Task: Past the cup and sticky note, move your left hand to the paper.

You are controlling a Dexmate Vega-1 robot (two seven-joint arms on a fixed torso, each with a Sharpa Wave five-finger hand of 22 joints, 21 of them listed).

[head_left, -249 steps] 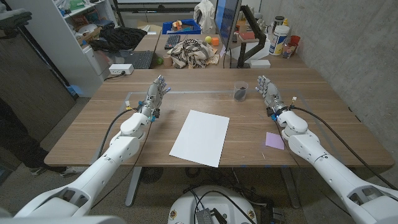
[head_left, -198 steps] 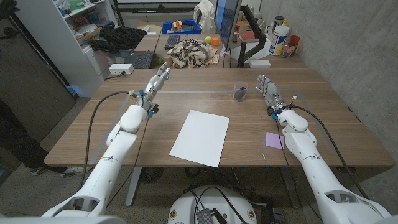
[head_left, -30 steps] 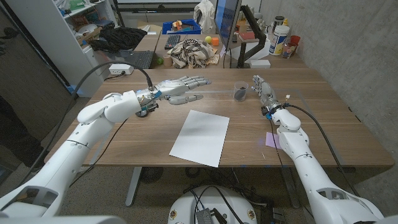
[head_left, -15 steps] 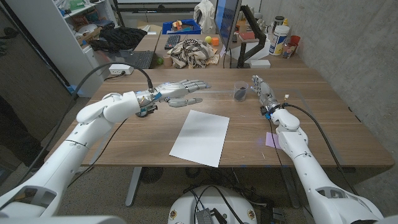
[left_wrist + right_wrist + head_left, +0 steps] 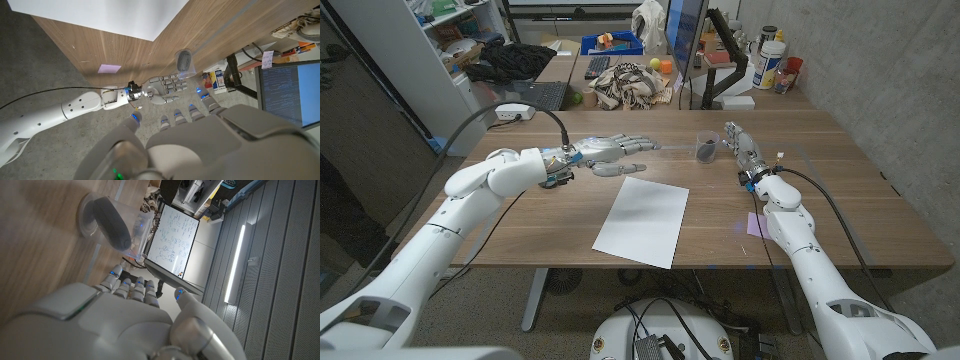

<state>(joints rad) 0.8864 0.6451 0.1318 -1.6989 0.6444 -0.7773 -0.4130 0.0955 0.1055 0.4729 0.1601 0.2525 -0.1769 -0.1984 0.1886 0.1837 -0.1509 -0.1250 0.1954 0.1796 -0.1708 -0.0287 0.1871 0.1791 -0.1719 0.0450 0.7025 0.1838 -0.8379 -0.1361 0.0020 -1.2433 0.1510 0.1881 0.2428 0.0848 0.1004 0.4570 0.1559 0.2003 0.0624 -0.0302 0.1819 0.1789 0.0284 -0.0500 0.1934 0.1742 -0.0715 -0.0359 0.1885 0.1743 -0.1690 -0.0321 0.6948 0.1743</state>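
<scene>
Setting: an office or lab workroom. A wooden desk [image 5: 820,190] stands beside a bare concrete wall [image 5: 890,80]. Beyond the desk's far edge, a second desk carries a computer monitor [image 5: 682,45], a keyboard [image 5: 597,66], a laptop [image 5: 542,96], a blue storage bin [image 5: 613,45] and assorted bottles [image 5: 770,60]. A white shelving unit [image 5: 440,50] holding supplies stands past the far left corner. Flooring is grey.

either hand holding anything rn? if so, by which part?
Nothing is held. The left hand hovers with fingers spread beyond the paper; the right hand stands open beside the cup, not gripping it.
</scene>
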